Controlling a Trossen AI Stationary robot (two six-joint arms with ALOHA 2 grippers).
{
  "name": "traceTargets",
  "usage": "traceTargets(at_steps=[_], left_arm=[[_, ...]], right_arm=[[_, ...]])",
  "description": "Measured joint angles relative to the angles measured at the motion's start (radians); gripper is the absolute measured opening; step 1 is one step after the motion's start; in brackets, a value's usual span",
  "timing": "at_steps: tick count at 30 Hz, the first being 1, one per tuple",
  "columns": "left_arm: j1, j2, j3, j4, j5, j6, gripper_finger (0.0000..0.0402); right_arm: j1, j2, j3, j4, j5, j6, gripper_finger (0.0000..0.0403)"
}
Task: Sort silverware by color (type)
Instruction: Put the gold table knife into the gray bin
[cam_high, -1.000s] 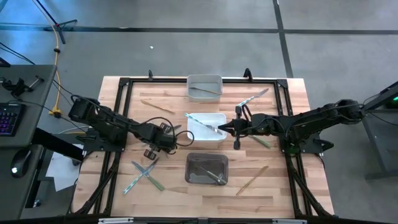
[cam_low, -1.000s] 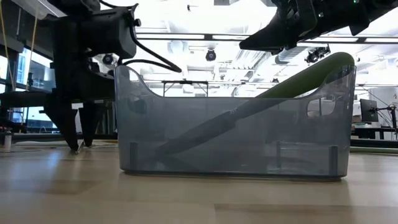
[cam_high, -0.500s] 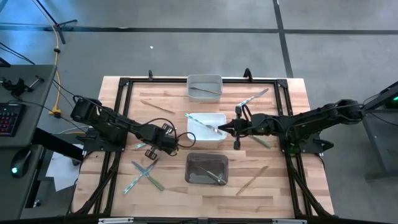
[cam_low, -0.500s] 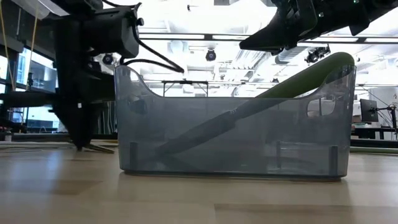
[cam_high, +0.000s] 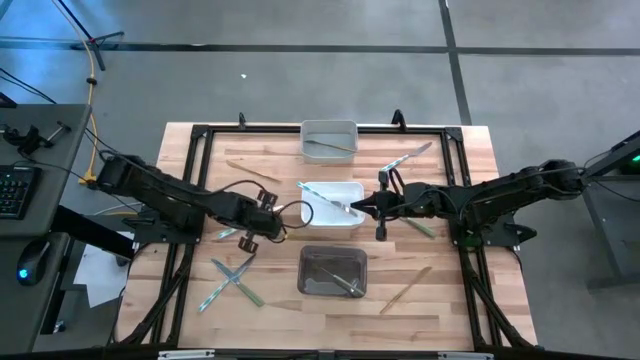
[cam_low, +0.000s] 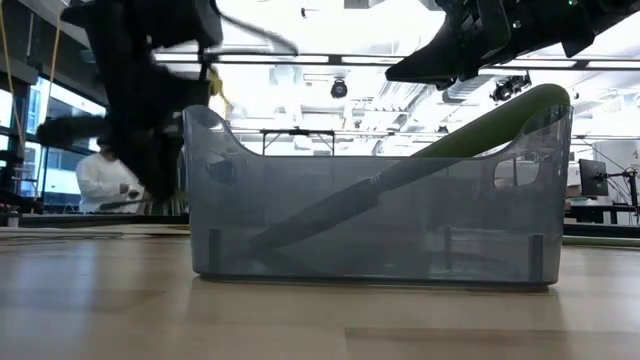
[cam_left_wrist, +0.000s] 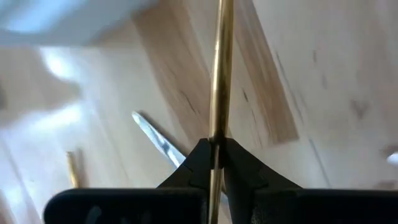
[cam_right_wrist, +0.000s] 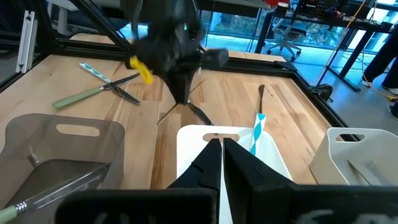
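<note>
Left gripper (cam_left_wrist: 216, 163) now lifted, tan-handled utensil (cam_left_wrist: 220, 74) pinched.

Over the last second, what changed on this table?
The left pincer closed on a thin tan wood-handled utensil by the white bin and began lifting it. The right pincer stayed shut over that bin; the other silverware did not move.

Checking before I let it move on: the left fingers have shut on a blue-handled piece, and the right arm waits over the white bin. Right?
Not quite. The left wrist view shows the left fingers shut on a tan wood-coloured handle, not a blue one. The rest holds: in the high view the right gripper waits over the white bin.
</note>
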Motion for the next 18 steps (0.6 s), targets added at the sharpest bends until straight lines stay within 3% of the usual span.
traceTargets(at_steps=[6, 11, 18], left_arm=[[0.013, -0.182, -0.048, 0.162, 0.016, -0.068, 0.0010], [0.061, -0.312, -0.105, 0.320, 0.085, -0.102, 0.0010], [0.136, -0.368, -0.122, 0.433, 0.157, -0.099, 0.0010]], right_arm=[[0.000, 0.016, 0.001, 0.030, -0.022, 0.035, 0.0000], [0.000, 0.131, 0.001, 0.255, -0.073, 0.014, 0.0006], [-0.013, 0.335, 0.042, 0.563, -0.084, -0.004, 0.0085]])
